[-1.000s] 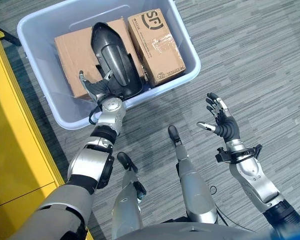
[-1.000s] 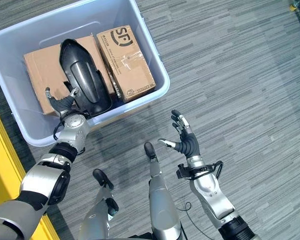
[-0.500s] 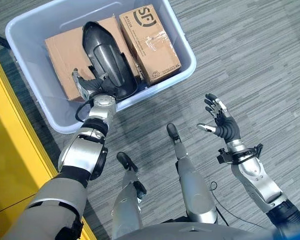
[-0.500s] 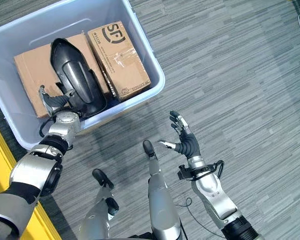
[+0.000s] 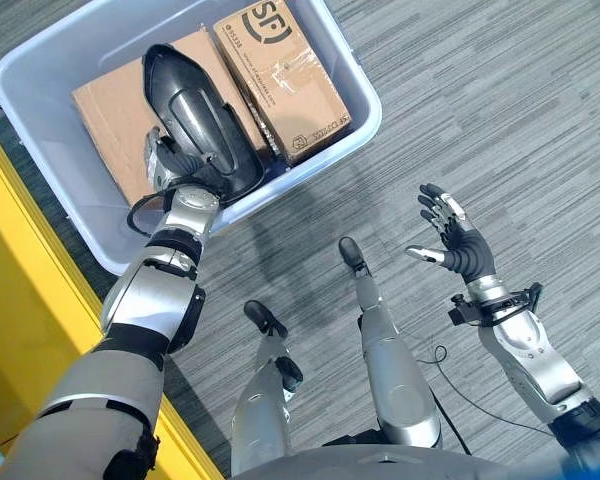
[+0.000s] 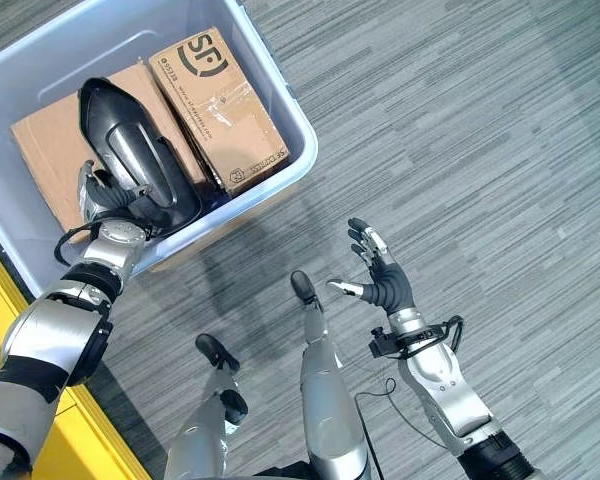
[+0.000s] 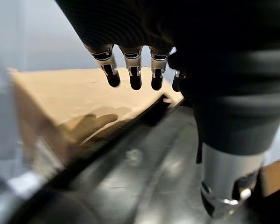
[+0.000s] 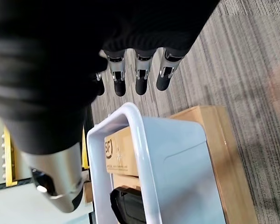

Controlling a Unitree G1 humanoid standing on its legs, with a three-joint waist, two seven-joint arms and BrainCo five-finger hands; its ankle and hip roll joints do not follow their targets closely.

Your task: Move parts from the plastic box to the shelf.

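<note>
Left eye view: at the far left a yellow shelf (image 5: pixel 20 300) runs beside the left arm. Next to it the pale plastic box (image 5: pixel 355 70) stands on a cardboard box. The left robot hand (image 5: pixel 163 165) reaches over the box's near wall, its fingers (image 7: pixel 133 70) straight and relaxed, lying against the near end of a black moulded part (image 5: pixel 195 100); the left wrist view shows the thumb alongside that glossy part, not curled round it. Past the hand a large cardboard box (image 5: pixel 105 110) lies under the part, and a smaller printed cardboard box (image 5: pixel 280 70) sits just beside it. Well apart, over bare floor, the right robot hand (image 5: pixel 460 245) hangs with fingers spread, holding nothing.
</note>
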